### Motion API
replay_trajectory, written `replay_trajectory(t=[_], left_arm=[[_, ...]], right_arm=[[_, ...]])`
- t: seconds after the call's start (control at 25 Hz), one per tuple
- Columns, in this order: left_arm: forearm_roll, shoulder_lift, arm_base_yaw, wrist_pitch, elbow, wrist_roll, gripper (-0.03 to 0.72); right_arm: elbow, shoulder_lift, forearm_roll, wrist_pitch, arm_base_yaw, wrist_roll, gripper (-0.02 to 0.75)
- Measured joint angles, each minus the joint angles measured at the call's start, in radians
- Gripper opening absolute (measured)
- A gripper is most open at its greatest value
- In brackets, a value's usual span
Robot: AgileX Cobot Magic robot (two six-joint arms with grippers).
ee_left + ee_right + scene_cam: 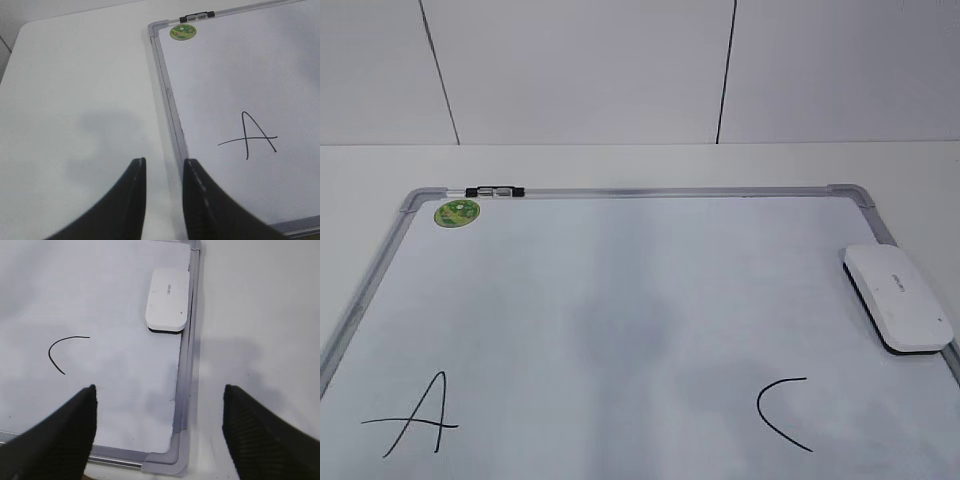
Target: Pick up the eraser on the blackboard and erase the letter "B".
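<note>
The whiteboard [620, 300] lies flat on the white table [620, 165]. It shows a black "A" [415, 415] and a black "C" [782, 412], with a smudged gap between them. The eraser [898, 297] lies by the right frame, its long side running along that frame. Its small grey label is too tiny to read. The left hand [164, 172] is narrow. The right hand [159, 405] is wide open.

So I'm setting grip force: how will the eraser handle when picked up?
The eraser looks like a stiff plastic shell, so it probably won't flex. Its smooth, rounded top may be slippery. Lying flat and low on the board, it seems unlikely to roll or tip.
</note>
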Motion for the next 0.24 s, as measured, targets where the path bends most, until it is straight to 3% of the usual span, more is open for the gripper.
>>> replay_trajectory(t=[0.24], left_arm=[[-0.036, 0.0, 0.007, 0.0, 0.0, -0.002, 0.199]], right_arm=[[0.0, 0.0, 0.0, 0.0, 0.0, 0.0, 0.587]])
